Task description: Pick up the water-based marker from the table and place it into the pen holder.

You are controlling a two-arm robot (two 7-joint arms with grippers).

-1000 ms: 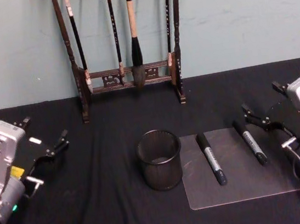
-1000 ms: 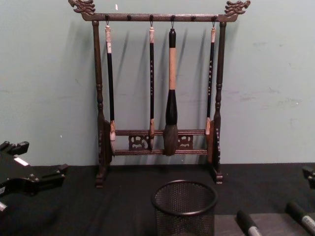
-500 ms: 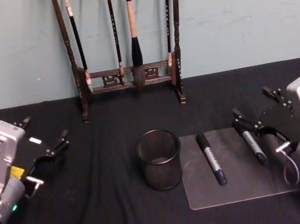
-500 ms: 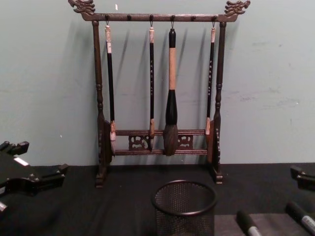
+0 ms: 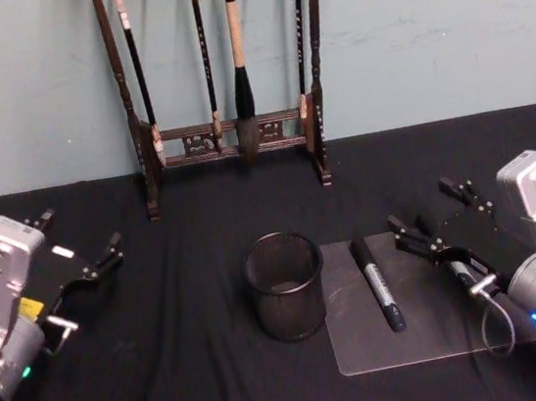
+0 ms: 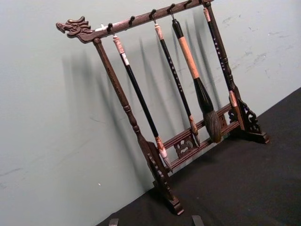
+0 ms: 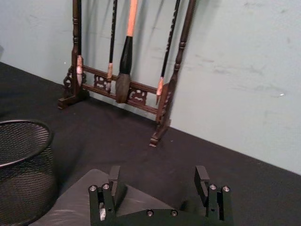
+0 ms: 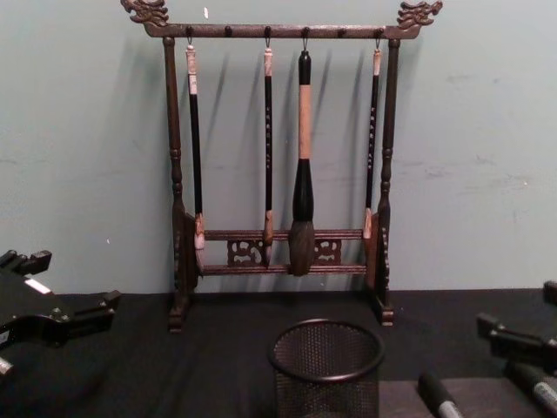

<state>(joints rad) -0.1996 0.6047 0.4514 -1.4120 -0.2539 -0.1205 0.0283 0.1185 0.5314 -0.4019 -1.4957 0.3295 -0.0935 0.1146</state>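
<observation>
The right gripper (image 5: 430,209) is hovering low over the right side of the clear mat (image 5: 424,333), its jaws standing wide apart and empty. Beneath it the right marker (image 8: 535,389) is lying on the mat, largely covered by the gripper in the head view; whether the two are touching cannot be told. The left gripper (image 5: 78,235) is hanging above the tabletop (image 5: 191,369) at the left, well apart from the other things, its jaws also wide and empty. A second marker (image 5: 377,283) is lying on the mat's left half, pointing roughly away from the robot. Just left of the mat the pen holder (image 5: 287,307) is standing upright. Behind it, against the wall (image 5: 443,29), the brush rack (image 5: 194,129) is carrying four hanging brushes (image 5: 241,75).
</observation>
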